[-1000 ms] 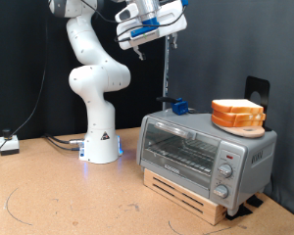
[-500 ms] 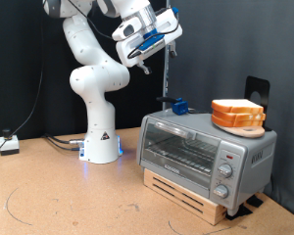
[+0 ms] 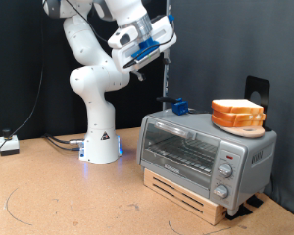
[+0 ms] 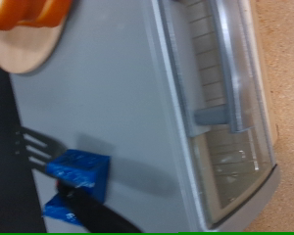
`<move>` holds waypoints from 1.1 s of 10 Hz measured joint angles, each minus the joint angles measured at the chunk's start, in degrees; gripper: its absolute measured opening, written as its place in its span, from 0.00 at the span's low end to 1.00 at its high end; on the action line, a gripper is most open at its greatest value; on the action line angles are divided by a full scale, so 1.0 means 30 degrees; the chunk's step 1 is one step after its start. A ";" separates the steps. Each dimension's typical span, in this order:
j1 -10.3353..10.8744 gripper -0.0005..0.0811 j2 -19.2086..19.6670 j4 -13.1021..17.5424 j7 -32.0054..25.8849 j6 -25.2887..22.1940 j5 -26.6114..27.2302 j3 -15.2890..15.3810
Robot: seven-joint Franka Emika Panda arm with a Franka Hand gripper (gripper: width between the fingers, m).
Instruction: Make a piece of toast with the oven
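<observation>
At lower right of ext view, nearest the cam, the oven (image 3: 206,154) sits on a low wooden slat stand (image 3: 191,192) on the brown tabletop (image 3: 59,196). Glass door shut, grey bar handle across its top edge, wire rack visible behind the glass, 2 round knobs stacked on the right-hand panel. No bread visible inside through the glass.

On oven roof, right side: round tan plate (image 3: 239,121) w/ a stack of bread slices (image 3: 237,108) on it, pale top, tan crust. Only slices in view; can't tell if one's the piece of toast for the task or they're the plate's own. Roof, left-rear: small blue object (image 3: 178,106), w/ a thin dark rod sticking out sideways from it.

Further back, center-left: white Panda arm base (image 3: 100,147) on tabletop, blue glow at its foot. Cables + small white box (image 3: 10,145) at far left edge. Black backdrop behind.

Top center of ext view: claw (image 3: 143,51) up high, well apart from oven, above and left of it, tilted, blue parts on it. Fingers open; nothing seen between them.

Wrist view: claw fingers not visible. Shows oven (image 4: 137,108) roof, grey, w/ door glass and bar handle (image 4: 230,73), plate (image 4: 24,44) w/ slices (image 4: 29,10) at one corner, blue object (image 4: 76,176) on roof.
</observation>
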 joint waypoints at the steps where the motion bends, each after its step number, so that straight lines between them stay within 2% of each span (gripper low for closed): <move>1: -0.0071 1.00 0.0089 -0.0253 -0.0093 0.0306 -0.0005 -0.0294; 3: -0.0075 1.00 0.0127 -0.0373 -0.0112 0.0491 0.0042 -0.0472; 5: 0.0014 1.00 0.0054 -0.0905 -0.1414 0.0222 0.0043 -0.0694; 6: -0.0067 1.00 -0.0034 -0.1696 -0.2059 0.0901 -0.0199 -0.0735; 8: -0.0463 1.00 -0.0310 -0.3472 -0.2259 0.3687 -0.0826 -0.0490; 11: -0.0330 1.00 -0.0347 -0.3492 -0.2752 0.3210 -0.0355 -0.0768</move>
